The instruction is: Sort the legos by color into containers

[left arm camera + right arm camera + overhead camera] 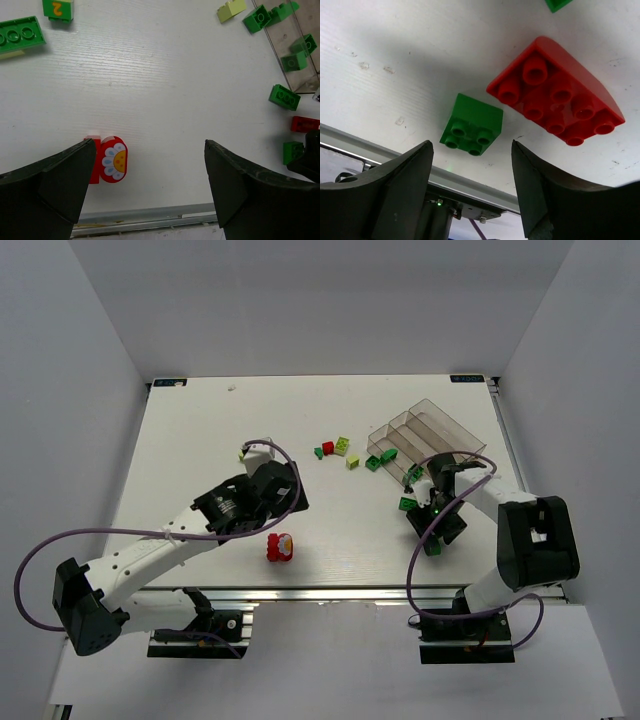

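A red flower-printed lego (114,159) lies near the table's front edge, just inside the left finger of my left gripper (150,145), which is open and holds nothing. From above, that lego (281,547) sits in front of the left gripper (283,508). My right gripper (471,145) is open. A small green lego (472,125) lies on the table just ahead of its fingertips, and a red curved lego (557,100) lies beside that. The clear tray (440,420) stands at the back right with green legos (299,52) in one compartment.
Loose legos lie mid-table: green (319,452), red (328,447), yellow-green (343,444) and pale yellow (352,462). A flat green plate (20,34) and a green brick printed with a 2 (58,9) show in the left wrist view. The metal front rail (150,217) is close to my right gripper.
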